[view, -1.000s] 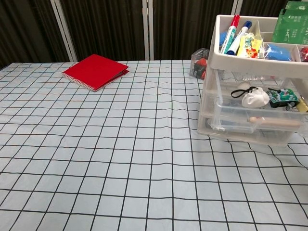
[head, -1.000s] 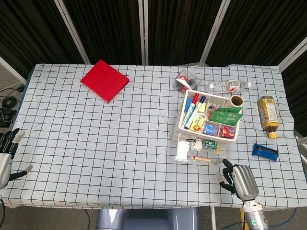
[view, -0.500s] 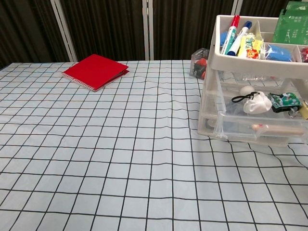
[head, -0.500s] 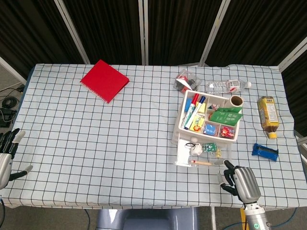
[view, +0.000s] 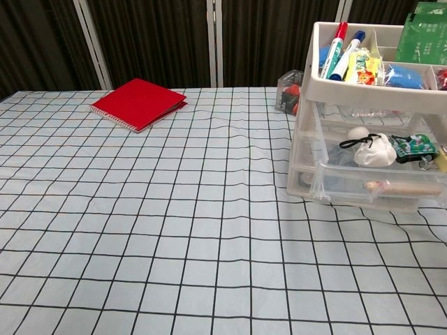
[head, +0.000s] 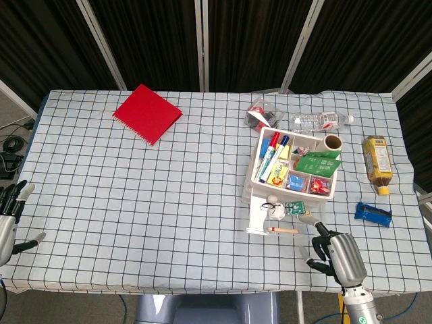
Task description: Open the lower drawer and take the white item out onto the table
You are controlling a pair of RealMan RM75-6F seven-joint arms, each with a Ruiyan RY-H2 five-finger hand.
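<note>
The white drawer unit (head: 253, 177) stands right of centre with pens and packets in its top tray. One clear drawer is pulled out toward the front edge. The white item (view: 371, 151), with a black strap across it, lies in the pulled-out drawer beside a small green thing (view: 409, 144). The same drawer (view: 349, 192) holds a wooden stick (view: 413, 188). My right hand (head: 335, 253) hovers by the table's front edge, just right of the drawer front, fingers apart and holding nothing. At the far left edge my left hand (head: 9, 219) is spread and empty. The chest view shows neither hand.
A red notebook (head: 146, 113) lies at the back left. Behind the unit are a small clear box (head: 260, 115) and a lying water bottle (head: 317, 121). A tea bottle (head: 376, 162) and a blue packet (head: 372, 213) lie to the right.
My right hand has risen slightly, staying near the drawer front. The white item and the drawer have shifted a little. The left hand has barely moved.
</note>
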